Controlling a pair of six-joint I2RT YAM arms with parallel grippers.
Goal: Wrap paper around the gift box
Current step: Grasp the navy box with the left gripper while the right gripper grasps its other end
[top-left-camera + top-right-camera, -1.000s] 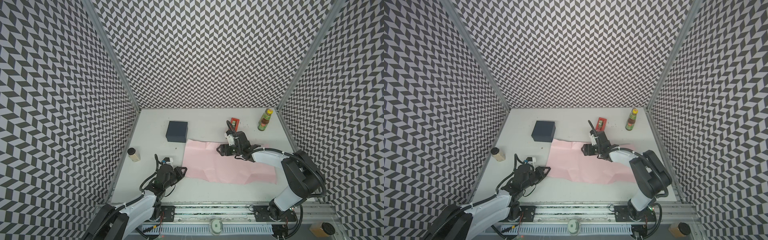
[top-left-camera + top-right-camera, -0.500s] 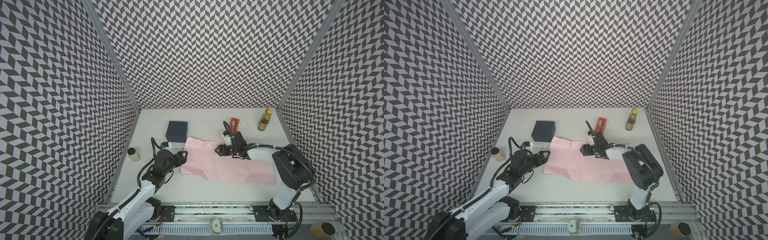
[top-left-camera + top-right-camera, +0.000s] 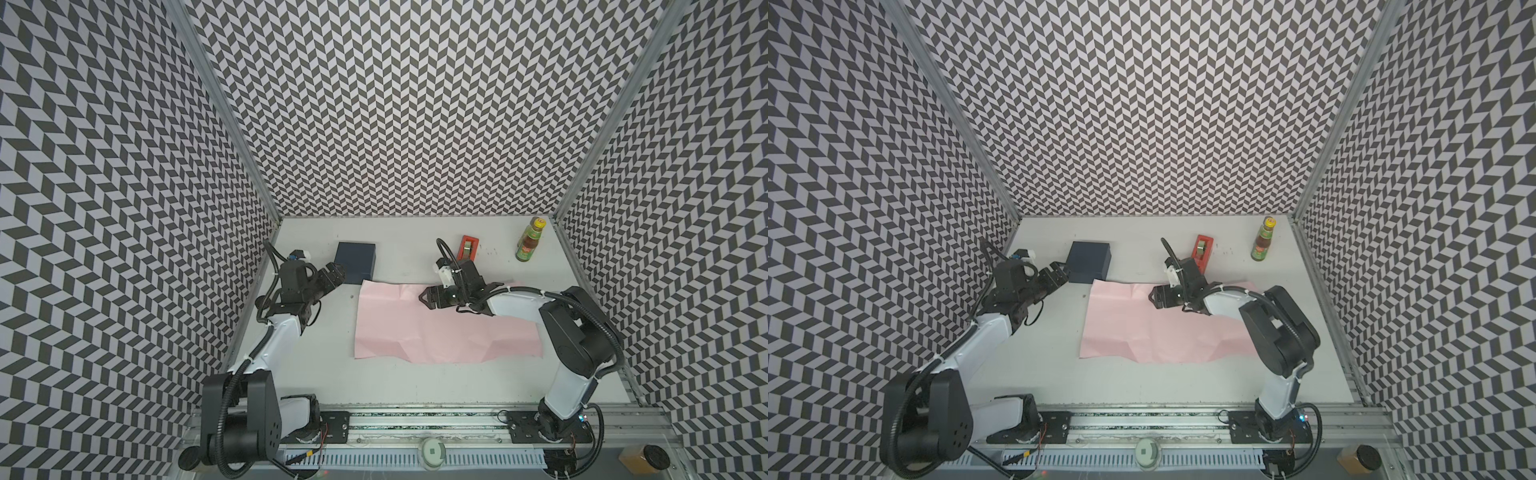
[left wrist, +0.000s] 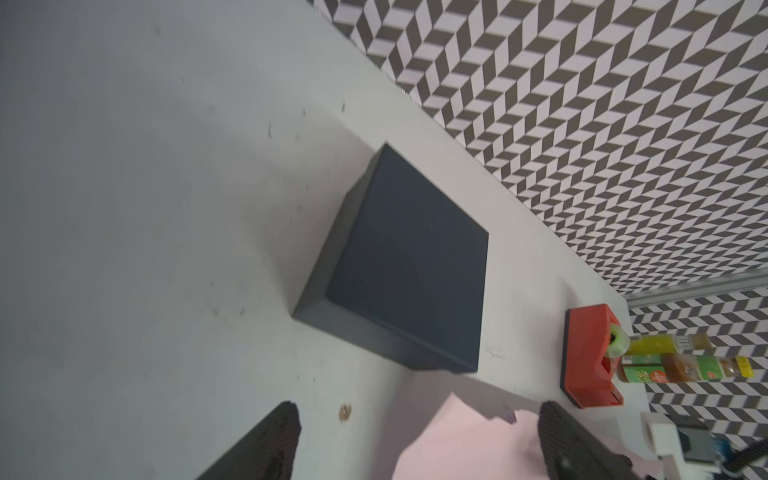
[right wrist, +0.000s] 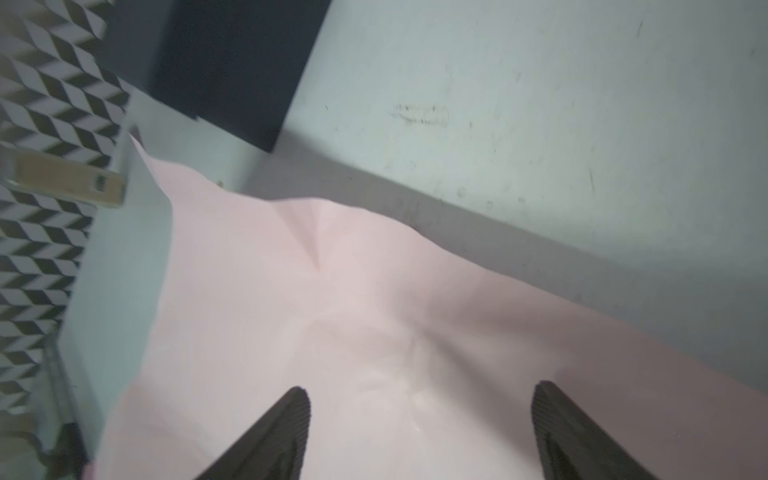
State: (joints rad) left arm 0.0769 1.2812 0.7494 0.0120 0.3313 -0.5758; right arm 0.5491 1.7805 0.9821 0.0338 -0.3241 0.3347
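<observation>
In both top views the gift box (image 3: 355, 262) (image 3: 1090, 262) sits flat on the surface (image 3: 415, 374) toward the far left, just beside the far left corner of the paper (image 3: 436, 328) (image 3: 1163, 328), which lies creased with its pale pink face up across the middle. The left gripper (image 3: 336, 272) is just beside the box's left near corner, jaws spread; contact cannot be determined. The right gripper (image 3: 426, 297) is low over the far edge of the paper, jaws spread. A red tape dispenser (image 3: 469, 248) and a sauce bottle (image 3: 528, 241) stand farther back on the right. In the left wrist view the left gripper (image 4: 419, 409) has its jaws wide apart with nothing between them; the gift box (image 4: 407, 266) lies ahead, clear of both fingers (image 4: 270, 444), and a paper (image 4: 457, 440) corner sits between them. In the right wrist view the right gripper (image 5: 419, 390) holds its jaws apart above the paper (image 5: 332, 311), pinching nothing; the gift box (image 5: 224, 62) is beyond the sheet's edge.
</observation>
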